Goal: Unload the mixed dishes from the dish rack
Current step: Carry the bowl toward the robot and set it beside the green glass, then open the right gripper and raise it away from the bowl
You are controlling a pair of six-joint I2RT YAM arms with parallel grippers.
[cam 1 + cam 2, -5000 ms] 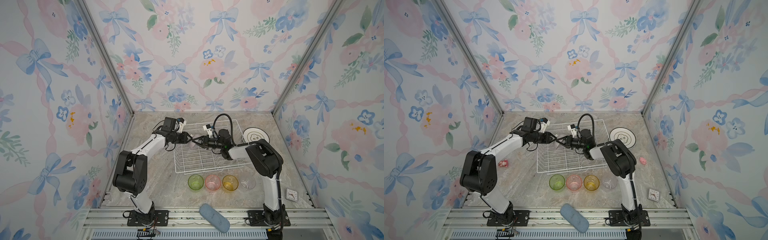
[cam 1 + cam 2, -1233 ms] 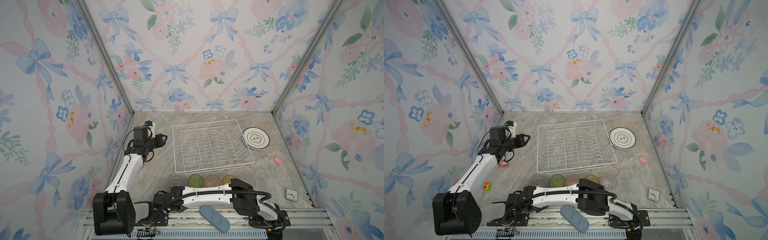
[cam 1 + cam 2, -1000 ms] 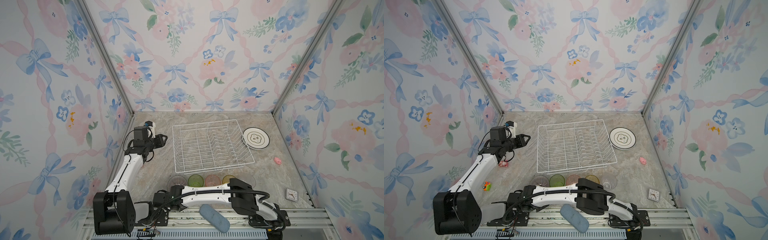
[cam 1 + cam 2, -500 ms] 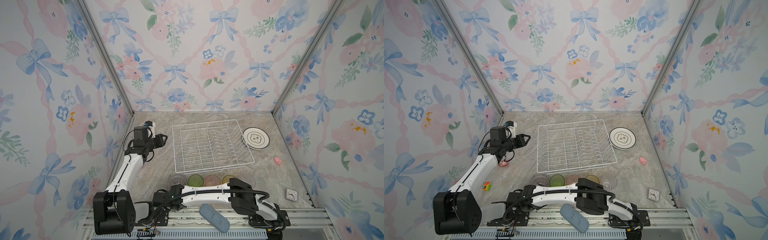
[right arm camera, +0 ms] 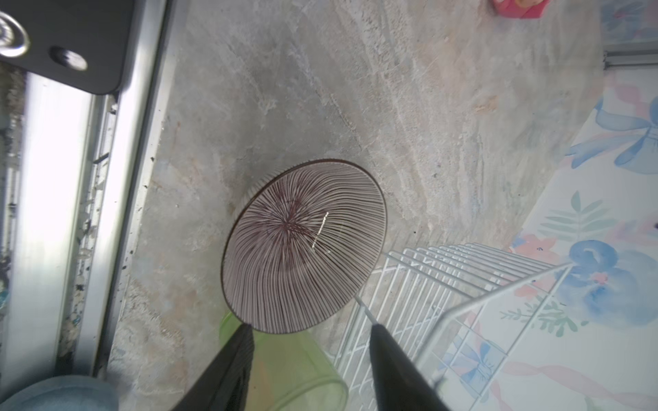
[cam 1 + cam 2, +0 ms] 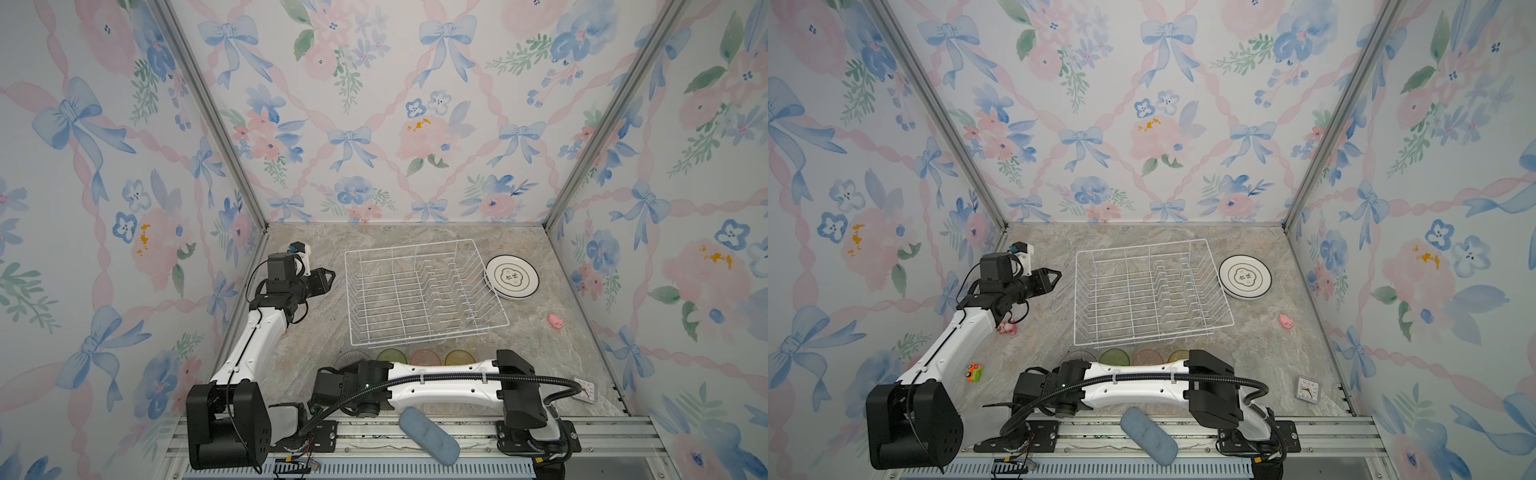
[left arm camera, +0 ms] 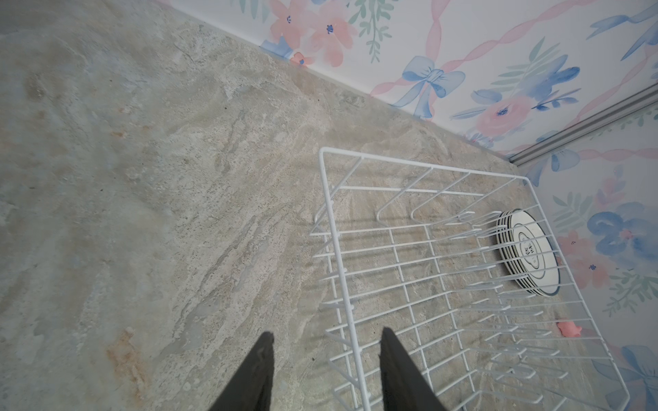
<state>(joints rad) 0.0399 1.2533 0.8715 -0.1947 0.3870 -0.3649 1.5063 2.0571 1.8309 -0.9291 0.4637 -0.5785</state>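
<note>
In both top views the dish rack (image 6: pixel 409 246), a white wire basket with upright prongs along its right half, sits in the middle of the marbled table (image 6: pixel 540 357). Just beside its far right corner lies the stack of plates (image 6: pixel 512 277), white with a dark rim and a dark print in the centre. A row stands along the rack's near side: the striped bowl (image 6: pixel 1077 358) at the left, then the green tumbler (image 6: pixel 1114 356), the pink tumbler (image 6: pixel 1148 356) and the yellow tumbler (image 6: pixel 1178 355). The right arm lies across the near edge and hides their near parts, and its claw cannot be made out here. The left gripper (image 6: pixel 328 276) hovers left of the rack.

In the left wrist view, its two dark fingers stand moderately apart over bare table, holding nothing, just beside the rack's left rim. The plates' stacked dark edges show through the wires.

In the right wrist view, the right gripper (image 5: pixel 310 325) is spread wide and grips nothing, with one fingertip (image 5: pixel 242 338) at the bowl's rim. The bowl rests upright on the table, pinkish, with fine dark lines fanning from its centre to a dark rim. The translucent green tumbler stands just beside it, under the fingers.
</note>
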